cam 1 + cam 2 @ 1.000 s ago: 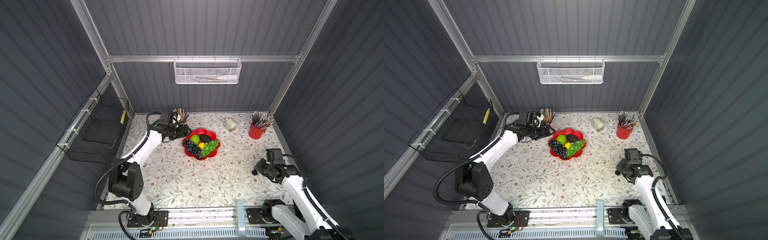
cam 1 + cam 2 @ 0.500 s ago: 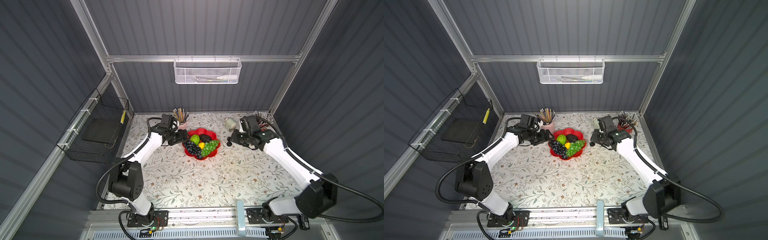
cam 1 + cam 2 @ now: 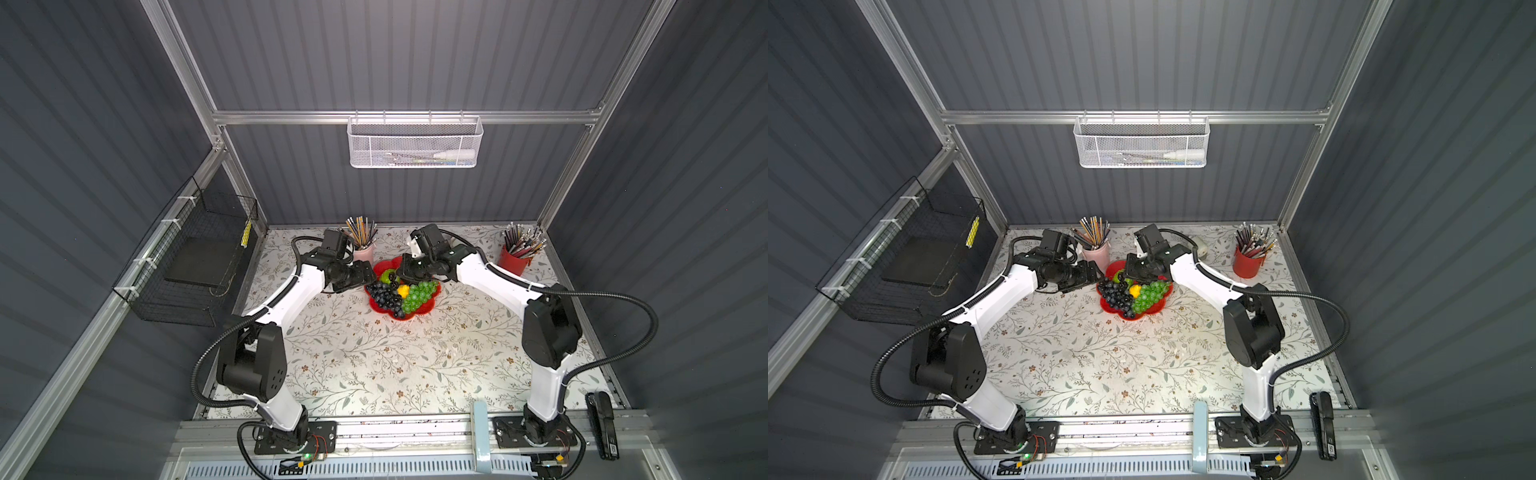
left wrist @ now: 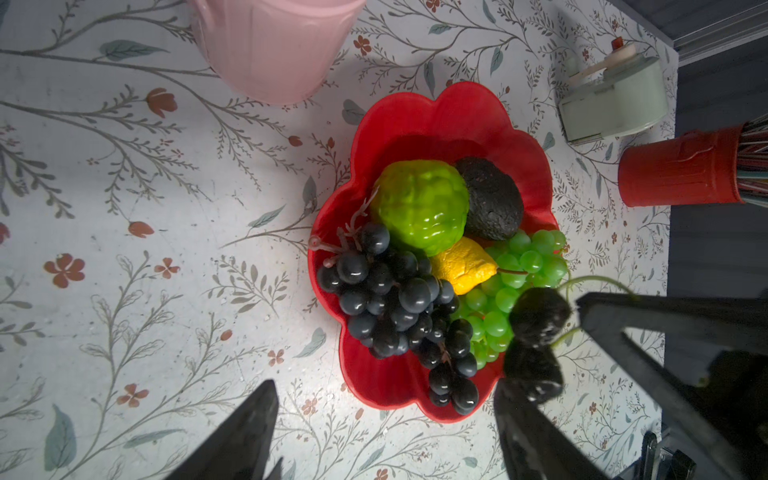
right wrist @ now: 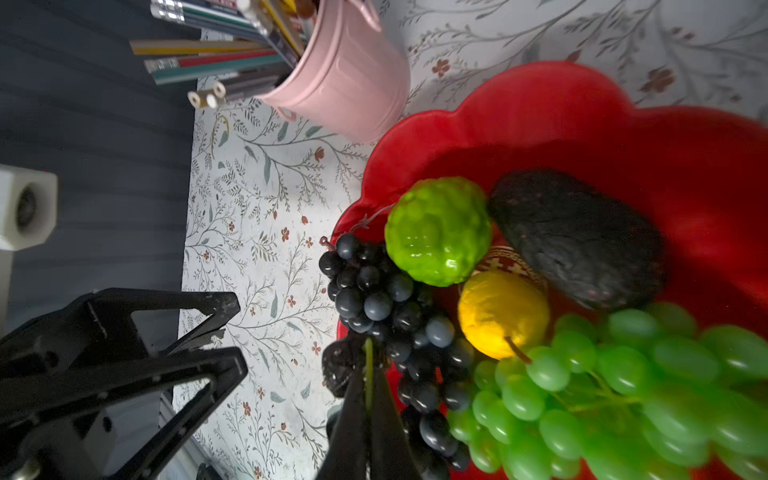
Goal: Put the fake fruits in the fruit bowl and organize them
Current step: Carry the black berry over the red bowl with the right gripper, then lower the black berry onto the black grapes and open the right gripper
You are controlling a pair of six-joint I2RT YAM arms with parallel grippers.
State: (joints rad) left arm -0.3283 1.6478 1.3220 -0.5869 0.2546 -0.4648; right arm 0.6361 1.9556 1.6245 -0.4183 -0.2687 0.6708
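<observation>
Right gripper (image 5: 368, 357), newly swung in, pinches a pair of small dark cherries by their green stem over the petalled red plastic bowl (image 4: 457, 116); left gripper (image 4: 384, 388) gapes near the pink pencil bucket (image 4: 274, 50).

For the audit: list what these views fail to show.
black bumpy oval: in both top views, hidden under the right gripper, shut on a green stem.
green grape bunch: right wrist view, blurred, cut off by the edge.
white mesh basket contents: top views, too small.
</observation>
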